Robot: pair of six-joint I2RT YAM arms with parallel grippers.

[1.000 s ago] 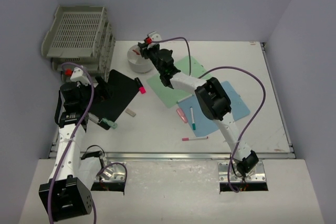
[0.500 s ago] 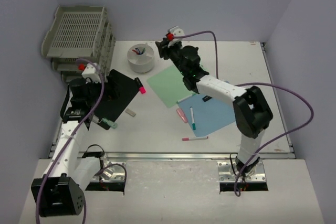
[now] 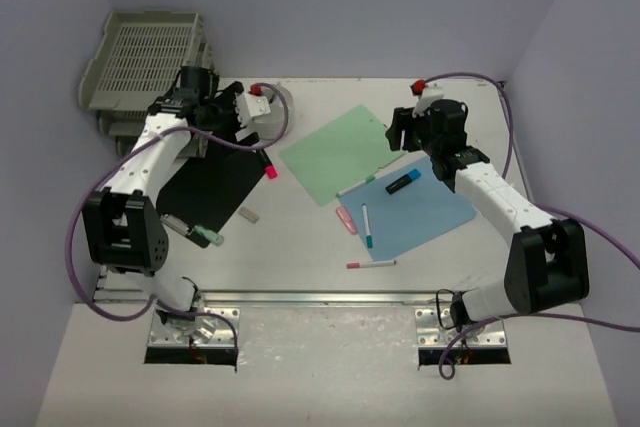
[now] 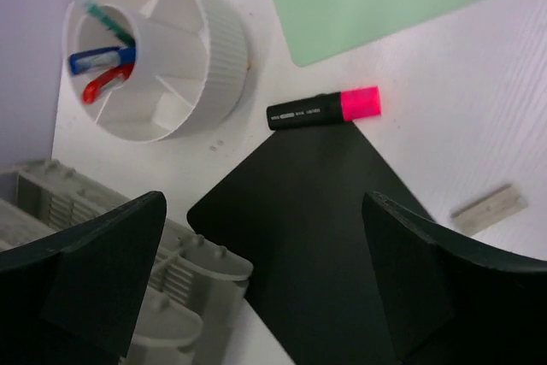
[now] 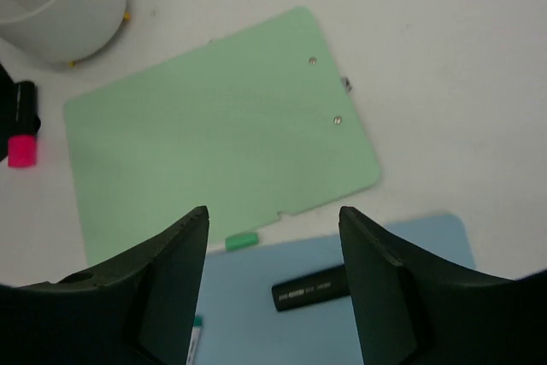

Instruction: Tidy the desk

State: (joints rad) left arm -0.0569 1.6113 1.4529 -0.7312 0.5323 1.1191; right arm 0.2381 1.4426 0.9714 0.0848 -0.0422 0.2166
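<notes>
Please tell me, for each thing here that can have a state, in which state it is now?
Left gripper: open, empty.
Right gripper: open, empty.
Pen holder: upright, pens in its centre cup.
Pink highlighter: capped, lying on the desk.
Dark marker: lying on the blue sheet.
Green clipboard: lying flat.

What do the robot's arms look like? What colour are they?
Both arms are white tubes with chunky black joints. A purple cable loops along each one, and there's a little red knob near each wrist. The pincer fingers are dark, smooth and wedge-shaped.
</notes>
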